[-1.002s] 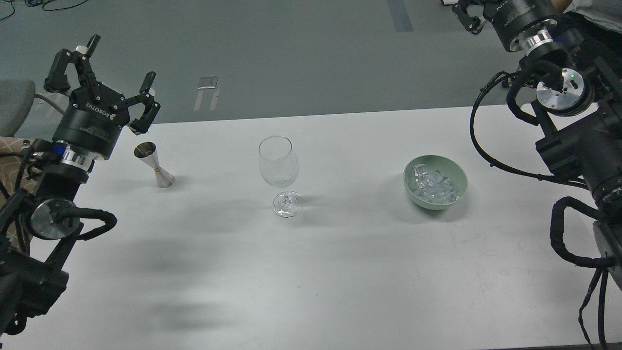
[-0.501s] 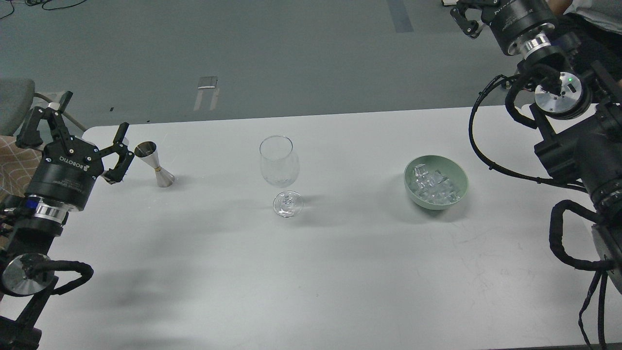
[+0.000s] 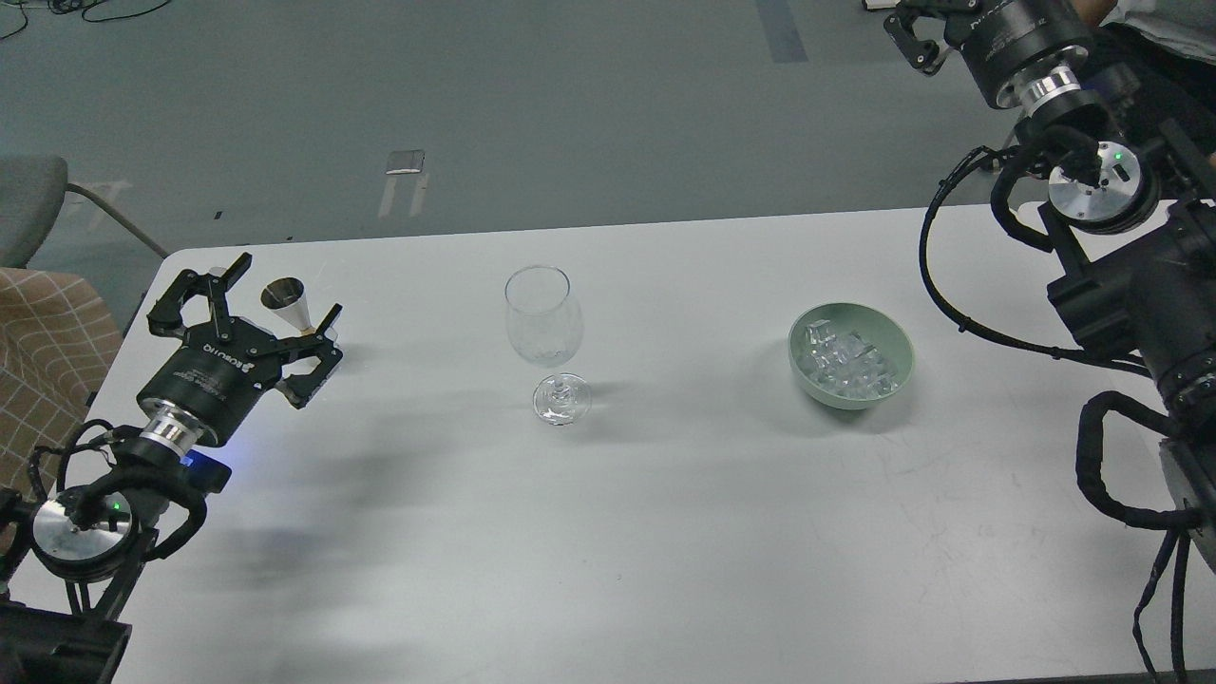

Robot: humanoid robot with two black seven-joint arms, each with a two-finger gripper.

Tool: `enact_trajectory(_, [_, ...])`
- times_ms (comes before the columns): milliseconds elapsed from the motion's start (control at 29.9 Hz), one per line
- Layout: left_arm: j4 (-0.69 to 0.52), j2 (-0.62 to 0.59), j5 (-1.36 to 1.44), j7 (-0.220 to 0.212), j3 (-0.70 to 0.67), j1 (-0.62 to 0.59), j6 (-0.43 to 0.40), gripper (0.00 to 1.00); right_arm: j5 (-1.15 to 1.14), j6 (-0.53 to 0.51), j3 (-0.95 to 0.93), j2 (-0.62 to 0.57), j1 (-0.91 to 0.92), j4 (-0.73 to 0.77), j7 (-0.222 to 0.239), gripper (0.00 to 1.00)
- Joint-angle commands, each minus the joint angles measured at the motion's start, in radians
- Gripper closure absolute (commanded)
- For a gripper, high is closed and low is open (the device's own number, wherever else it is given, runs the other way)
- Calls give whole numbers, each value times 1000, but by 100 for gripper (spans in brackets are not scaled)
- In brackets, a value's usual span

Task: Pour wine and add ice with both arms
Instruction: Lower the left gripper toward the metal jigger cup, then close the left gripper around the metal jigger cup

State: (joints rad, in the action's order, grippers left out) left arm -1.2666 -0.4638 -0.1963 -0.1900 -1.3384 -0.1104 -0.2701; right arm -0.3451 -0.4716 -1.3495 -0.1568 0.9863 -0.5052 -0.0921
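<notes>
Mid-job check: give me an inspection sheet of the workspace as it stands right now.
Surface: white table, faint scuffs, no spill seen.
Job's things: steel jigger upright at far left; wine glass upright at centre, contents not discernible; green bowl holding ice at right.
Clutter: nothing seen on the table.
Grippers: left gripper open, fingers above the table near the jigger, contact unclear; right gripper raised at the top edge, fingers cut off.
Cables: black loops along the right arm hang above the table's right side.
Surroundings: grey floor; chair at left.
</notes>
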Motion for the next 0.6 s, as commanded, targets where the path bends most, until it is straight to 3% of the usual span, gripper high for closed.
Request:
enact_trajectory(0, [-3, 19, -25, -9, -11, 6, 48, 3, 0, 1, 1, 0, 0, -3, 2, 0])
enact_trajectory(200, [-3, 86, -51, -9, -68, 17, 160, 4, 0, 2, 4, 0, -2, -3, 0, 0])
enact_trajectory(334, [-2, 151, -49, -6, -123, 17, 276, 5, -2, 2, 4, 2, -6, -3, 0, 0])
enact_trajectory(501, [7, 183, -46, -5, -148, 20, 307, 6, -2, 2, 6, 0, -6, -1, 0, 0])
enact_trajectory(568, [9, 185, -46, 1, -148, 20, 313, 15, -3, 2, 6, 0, -6, -1, 0, 0])
